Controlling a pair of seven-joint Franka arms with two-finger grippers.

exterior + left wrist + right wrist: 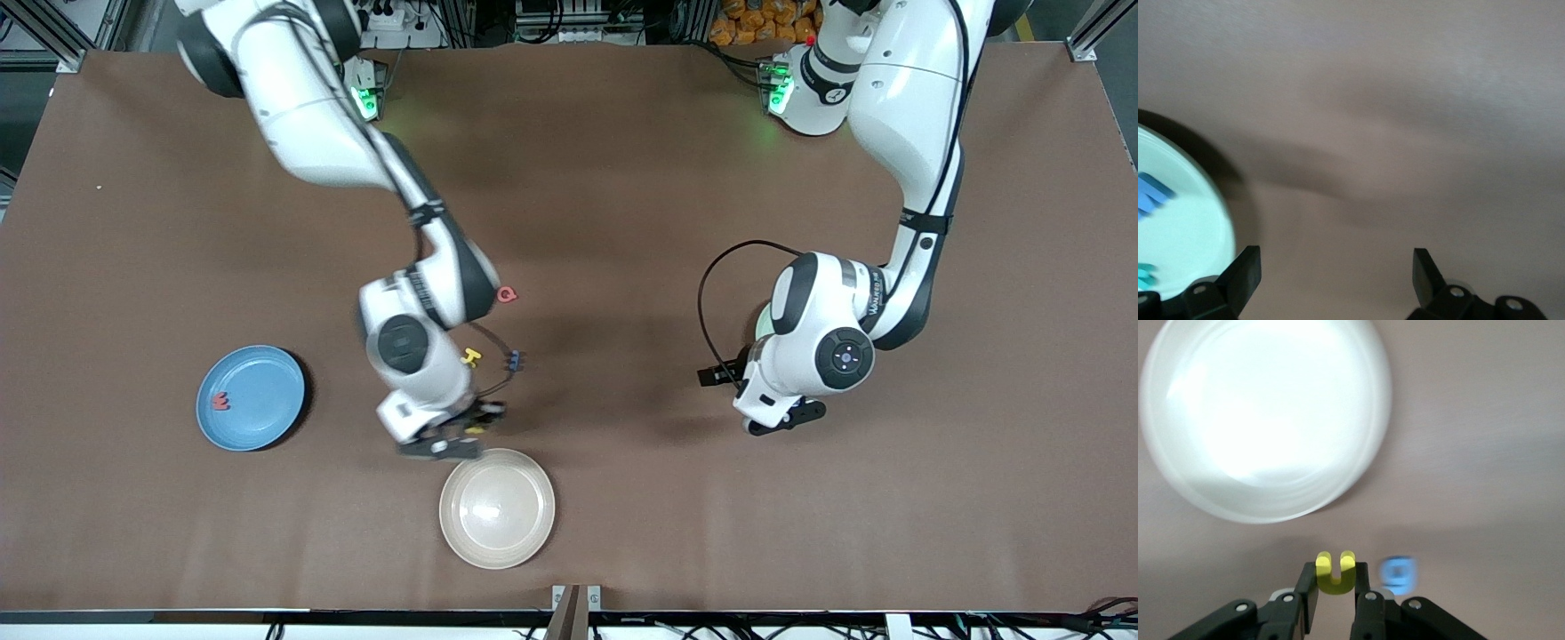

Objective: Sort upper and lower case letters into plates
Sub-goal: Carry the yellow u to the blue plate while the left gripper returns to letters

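White arms, black joints, black cables

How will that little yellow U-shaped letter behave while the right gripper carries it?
The yellow letter is tiny and flat, so probably very light. It keeps its shape between the right gripper fingers, suggesting it is fairly stiff. Pinched only at its curve, it might twist.

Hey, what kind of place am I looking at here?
Probably a robotics lab: two white arms bolted along a brown-covered table, aluminium framing and cables at its edges, and toy props, a blue plate and a yellow letter.
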